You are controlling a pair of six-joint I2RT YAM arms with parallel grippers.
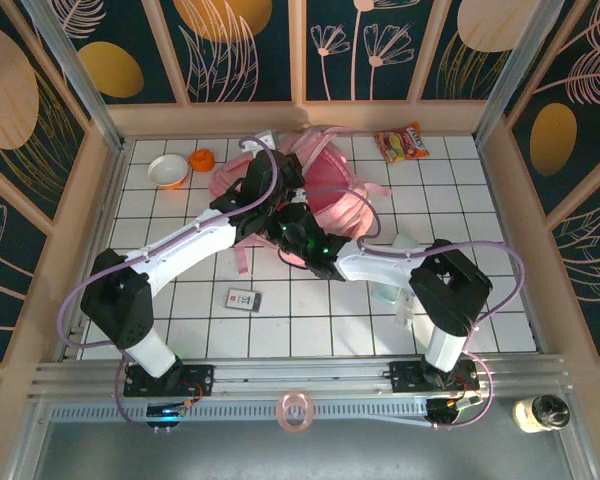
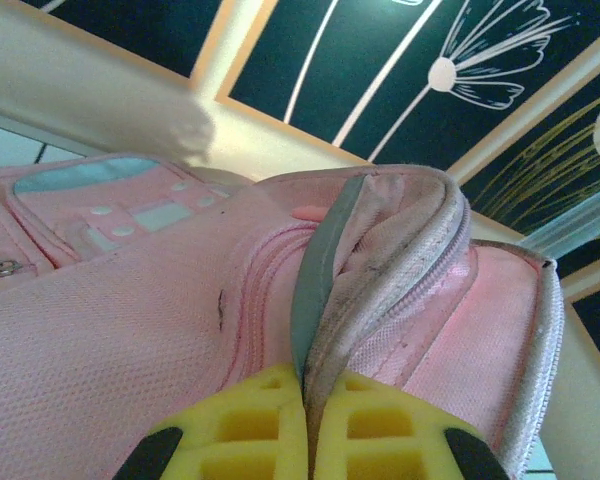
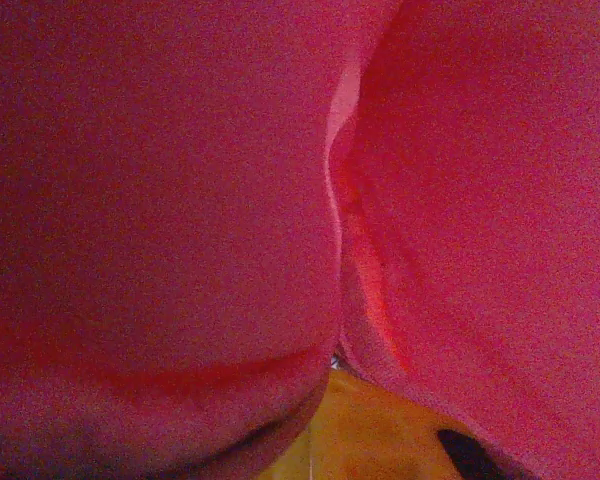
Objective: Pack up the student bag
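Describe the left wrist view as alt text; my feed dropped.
The left hand is shut on the zip edge of the student bag, pinching a grey-lined fold between yellow fingers. Beyond the pink bag stands a dark wall panel with white flower drawings.

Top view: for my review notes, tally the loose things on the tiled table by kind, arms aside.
bag: 1
bowl: 1
orange item: 1
snack packet: 1
small box: 1
pale green thing, partly hidden under the right arm: 1
Total: 6
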